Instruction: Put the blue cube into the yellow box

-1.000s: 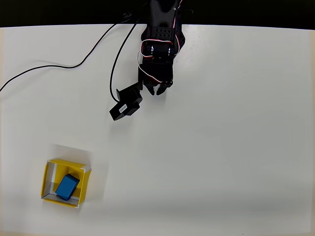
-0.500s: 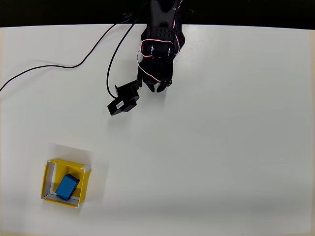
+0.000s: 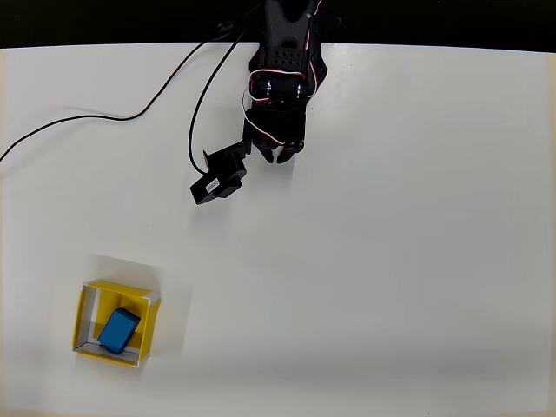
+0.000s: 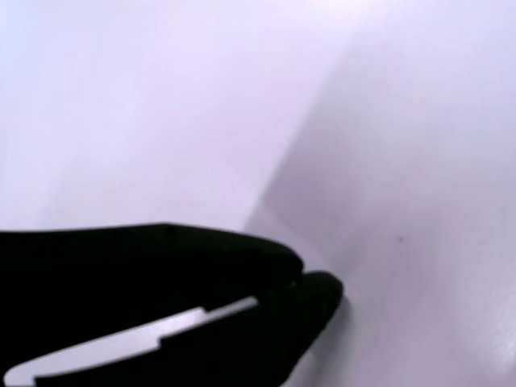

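overhead view: blue cube (image 3: 118, 330) lies inside yellow box (image 3: 113, 322) at near left of white table (image 3: 391, 243), turned askew to its walls; black gripper (image 3: 280, 156) at far centre, well apart, fingertips together, holding nothing | wrist view: black gripper (image 4: 302, 282) fingers pressed closed over bare table (image 4: 403, 161)
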Robot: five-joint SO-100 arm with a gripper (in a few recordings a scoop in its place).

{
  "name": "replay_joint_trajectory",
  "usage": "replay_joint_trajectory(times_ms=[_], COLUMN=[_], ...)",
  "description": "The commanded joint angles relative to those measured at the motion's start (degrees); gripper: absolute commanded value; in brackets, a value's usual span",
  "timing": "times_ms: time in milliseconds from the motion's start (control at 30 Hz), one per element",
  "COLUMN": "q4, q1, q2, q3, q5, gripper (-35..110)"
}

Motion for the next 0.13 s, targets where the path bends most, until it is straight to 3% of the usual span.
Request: replay_joint_trajectory(times_ms=[0, 100], q4=[0.97, 0.97], q1=[0.35, 0.35], q2=[1.32, 1.32], q3=[1.58, 1.58], q5=[-0.88, -0.88], gripper=[1, 1])
